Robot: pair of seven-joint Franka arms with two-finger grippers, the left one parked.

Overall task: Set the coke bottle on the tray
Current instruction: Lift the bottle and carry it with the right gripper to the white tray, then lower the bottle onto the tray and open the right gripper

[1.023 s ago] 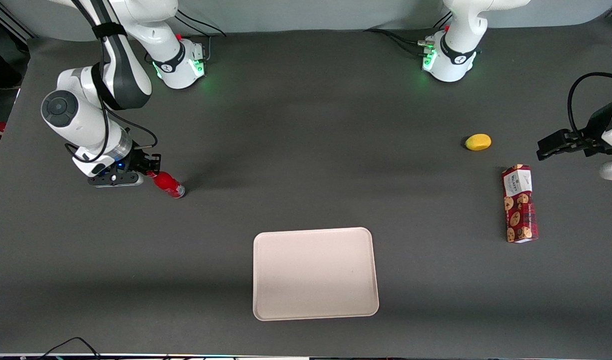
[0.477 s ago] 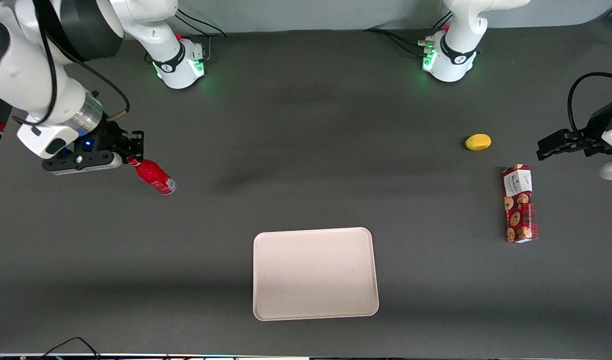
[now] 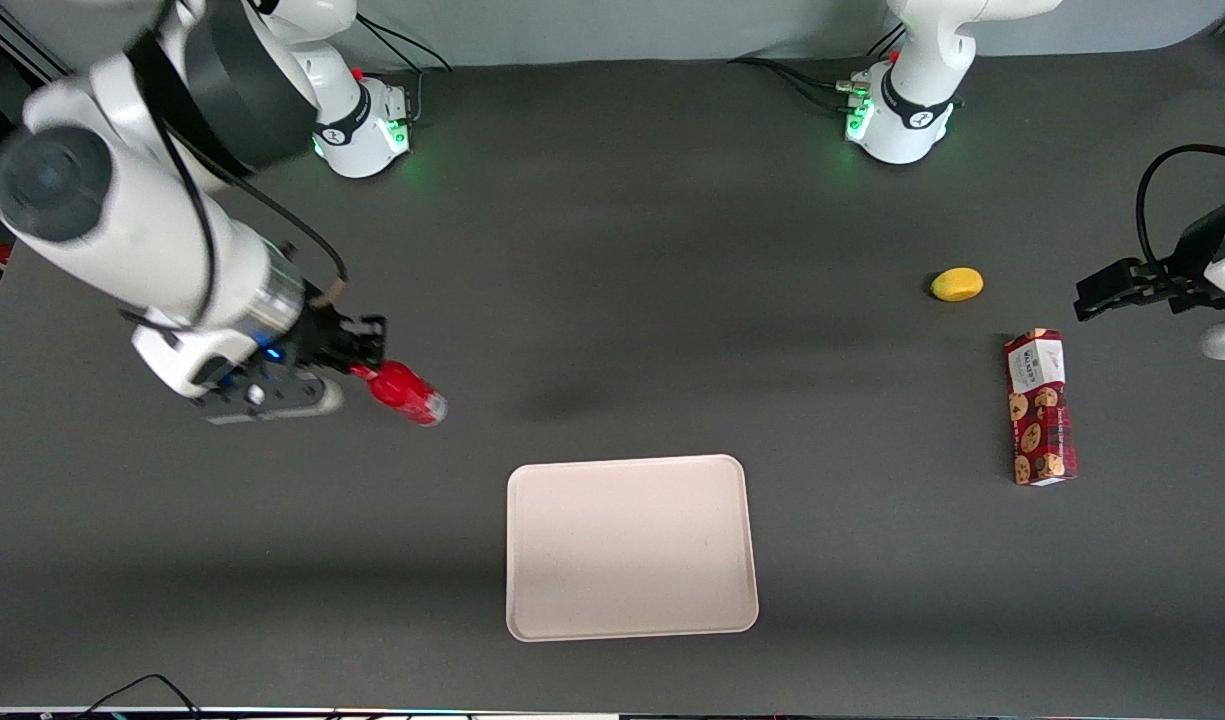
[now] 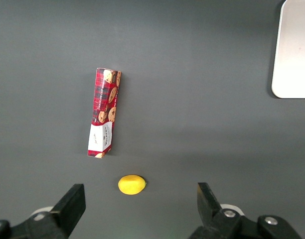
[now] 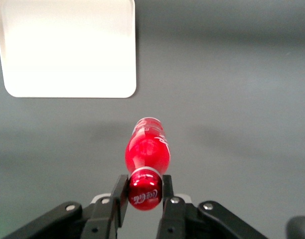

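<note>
My right gripper (image 3: 364, 368) is shut on the red cap of the coke bottle (image 3: 405, 393) and holds it in the air above the dark table. The bottle hangs tilted, its base pointing toward the tray. In the right wrist view the fingers (image 5: 120, 195) clamp the cap on both sides of the coke bottle (image 5: 147, 152). The cream-white tray (image 3: 630, 546) lies flat, nearer to the front camera than the bottle and further toward the parked arm's end. It also shows in the right wrist view (image 5: 68, 47) and partly in the left wrist view (image 4: 294, 50).
A red cookie-patterned box (image 3: 1039, 407) and a yellow lemon-like object (image 3: 957, 284) lie toward the parked arm's end of the table. Both also show in the left wrist view, the box (image 4: 103, 112) and the yellow object (image 4: 131, 184).
My right gripper has lifted the coke bottle off the table and carried it toward the tray and nearer to the front camera. The tray, box and yellow object have not moved.
</note>
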